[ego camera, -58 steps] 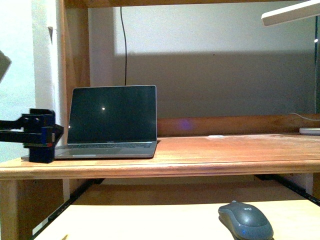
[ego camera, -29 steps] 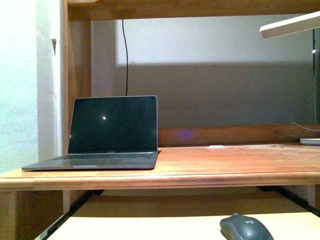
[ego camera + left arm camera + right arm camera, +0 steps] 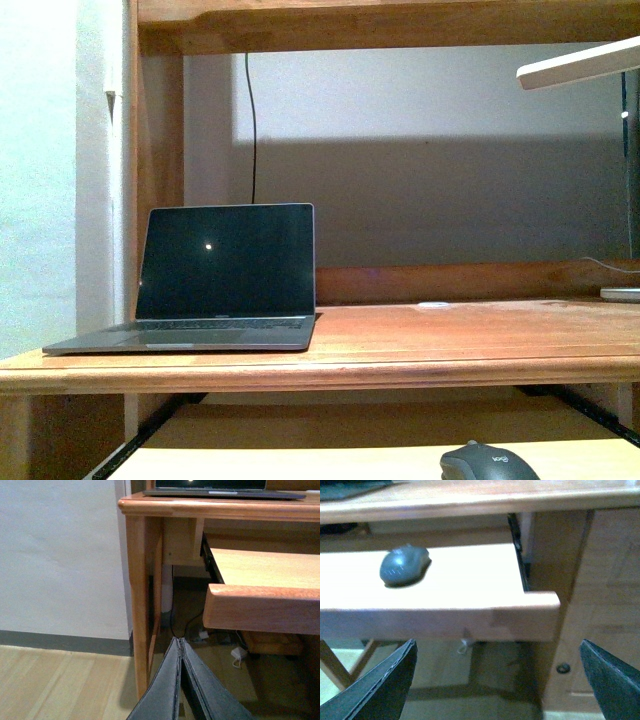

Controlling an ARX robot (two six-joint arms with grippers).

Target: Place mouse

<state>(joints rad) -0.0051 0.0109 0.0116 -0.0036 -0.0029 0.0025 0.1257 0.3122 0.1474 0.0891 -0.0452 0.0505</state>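
Left wrist view: left gripper (image 3: pixel 180 642) has its fingers pressed together, nothing between them, hanging low beside the desk (image 3: pixel 139 595) leg, touching nothing. Right wrist view: right gripper (image 3: pixel 497 645) has its fingers wide apart and empty, in front of the pull-out shelf (image 3: pixel 470 617); the mouse (image 3: pixel 404 566) sits on that shelf, well apart from both fingers. Front view: neither arm shows; the mouse (image 3: pixel 493 463) is cut by the lower edge, below the desktop that carries the laptop (image 3: pixel 225 275).
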